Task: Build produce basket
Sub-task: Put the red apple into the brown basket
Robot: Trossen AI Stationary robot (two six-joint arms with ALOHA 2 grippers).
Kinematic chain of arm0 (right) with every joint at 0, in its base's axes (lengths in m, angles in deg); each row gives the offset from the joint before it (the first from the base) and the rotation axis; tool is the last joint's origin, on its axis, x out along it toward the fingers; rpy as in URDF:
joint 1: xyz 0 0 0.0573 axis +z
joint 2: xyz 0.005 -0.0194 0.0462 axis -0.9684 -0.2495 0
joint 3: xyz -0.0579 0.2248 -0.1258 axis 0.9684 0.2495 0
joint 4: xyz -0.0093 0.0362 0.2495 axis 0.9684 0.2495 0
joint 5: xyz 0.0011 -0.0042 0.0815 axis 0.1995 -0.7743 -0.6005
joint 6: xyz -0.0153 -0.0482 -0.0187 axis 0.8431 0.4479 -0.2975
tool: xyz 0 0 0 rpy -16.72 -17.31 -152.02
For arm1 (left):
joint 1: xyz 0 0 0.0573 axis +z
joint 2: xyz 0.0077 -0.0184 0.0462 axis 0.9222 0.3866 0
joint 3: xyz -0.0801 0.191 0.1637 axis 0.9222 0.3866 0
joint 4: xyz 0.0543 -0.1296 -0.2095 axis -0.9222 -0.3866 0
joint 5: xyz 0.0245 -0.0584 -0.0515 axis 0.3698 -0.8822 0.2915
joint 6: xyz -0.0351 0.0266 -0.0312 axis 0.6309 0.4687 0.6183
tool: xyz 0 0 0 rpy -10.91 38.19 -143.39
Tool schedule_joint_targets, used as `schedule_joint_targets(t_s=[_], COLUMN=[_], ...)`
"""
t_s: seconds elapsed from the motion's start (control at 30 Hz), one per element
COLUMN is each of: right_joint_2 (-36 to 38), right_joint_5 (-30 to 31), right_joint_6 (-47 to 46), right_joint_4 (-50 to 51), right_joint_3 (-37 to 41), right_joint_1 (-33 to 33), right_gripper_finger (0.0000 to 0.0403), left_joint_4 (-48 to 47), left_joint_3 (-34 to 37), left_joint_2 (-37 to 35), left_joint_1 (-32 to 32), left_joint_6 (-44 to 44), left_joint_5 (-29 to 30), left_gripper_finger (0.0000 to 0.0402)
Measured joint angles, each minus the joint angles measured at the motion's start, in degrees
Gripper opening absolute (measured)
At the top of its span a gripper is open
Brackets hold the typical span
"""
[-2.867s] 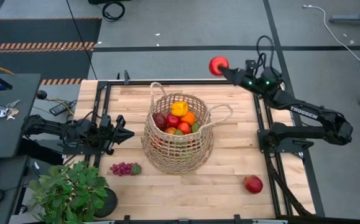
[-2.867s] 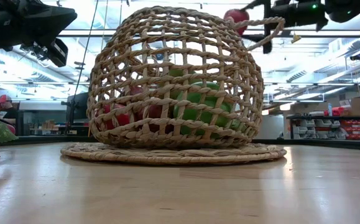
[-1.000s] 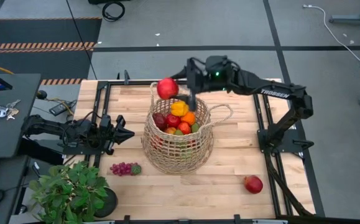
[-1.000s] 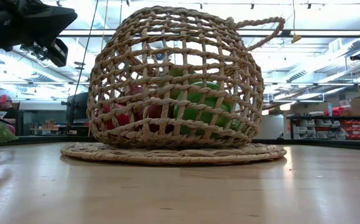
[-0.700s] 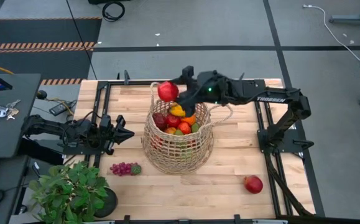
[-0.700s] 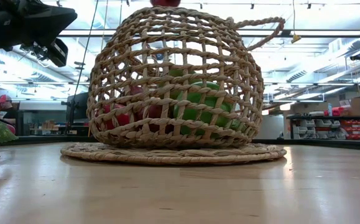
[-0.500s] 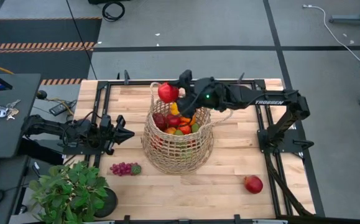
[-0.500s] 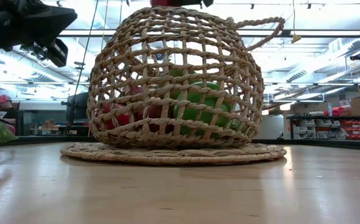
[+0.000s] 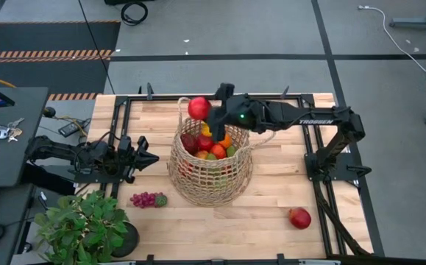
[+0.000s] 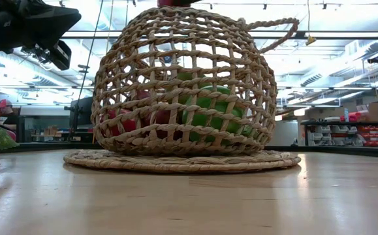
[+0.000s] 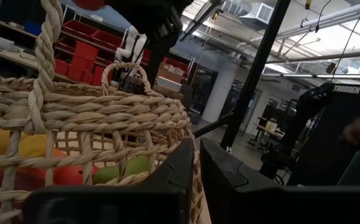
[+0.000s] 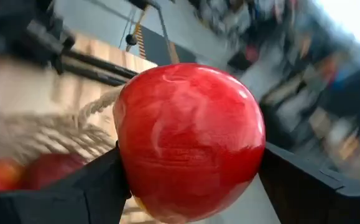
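Observation:
The tan straw basket stands mid-table on its flat base, with produce piled inside: red, orange, yellow and green pieces. My right gripper is shut on a red apple, which hangs above the basket's far-left rim. The apple fills the right wrist view, and its underside shows at the top of the low view. My left gripper waits shut, left of the basket and apart from it. My right gripper pinches the red apple between its two fingers, one on each opposite side of the fruit. The fingers come from the table's right, slanting slightly down. The apple is lifted clear, above the basket's rim.
A bunch of purple grapes lies left of the basket's near side. Another red fruit lies near the table's near right corner. A potted green plant stands at the near left corner. A black frame runs along the table's sides.
My right gripper has moved across toward the basket with the apple and its wrist has rolled, while its arm has swung toward the table's near side. The apple, still held, now shows at the top of the low view.

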Motion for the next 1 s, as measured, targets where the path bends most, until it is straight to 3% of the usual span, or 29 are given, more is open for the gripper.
schedule_joint_targets(t_s=[0.17,0.37,0.47,0.6,0.73,1.0], right_joint_2=[0.0,-0.46,-1.09,-1.44,-1.87,-3.47], right_joint_5=[-5.24,-30.06,-41.49,-50.11,-52.13,-53.13], right_joint_6=[-30.4,-76.23,-90.56,-101.33,-107.31,-105.56], right_joint_4=[4.14,9.83,11.18,11.24,11.15,15.85], right_joint_3=[0.0,0.0,0.09,0.13,0.13,0.11], right_joint_1=[-1.92,-7.34,-9.9,-11.96,-13.97,-15.83], right_gripper_finger=[0.0324,0.0324,0.0324,0.0324,0.0324,0.0324], left_joint_4=[-0.02,0.0,-0.01,-0.1,-0.02,0.01], left_joint_3=[0.01,0.01,-0.01,0.01,0.01,0.0], left_joint_2=[0.0,0.0,0.0,0.02,0.02,0.02], left_joint_1=[-0.01,0.01,-0.02,-0.01,0.0,0.01], left_joint_6=[0.0,0.0,0.0,0.0,0.01,0.0], left_joint_5=[-0.02,-0.02,-0.01,-0.02,-0.02,-0.01], left_gripper_finger=[0.0028,0.0034,0.0036,0.0031,0.0028,0.0036])
